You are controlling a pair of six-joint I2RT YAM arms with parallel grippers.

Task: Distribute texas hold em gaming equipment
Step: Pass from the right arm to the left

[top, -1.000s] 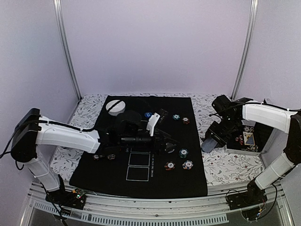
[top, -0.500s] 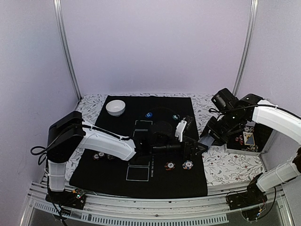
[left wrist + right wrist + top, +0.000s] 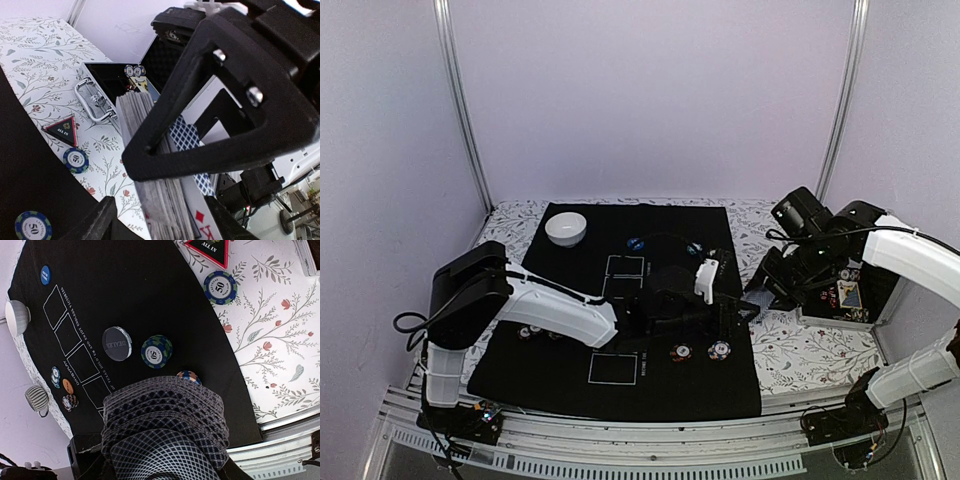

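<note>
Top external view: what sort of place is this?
Probably a lab robot cell staged as a poker table. It has bare lilac walls with aluminium frame posts. A black felt mat with white card rectangles lies on the table, with small striped-edge poker chips on it.

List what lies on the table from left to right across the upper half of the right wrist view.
white bowl, blue disc, grey DEALER button, dark-edged chip stack, blue 50 chip. The ALL IN triangle is partly cut off at the top edge, so it is left out.
</note>
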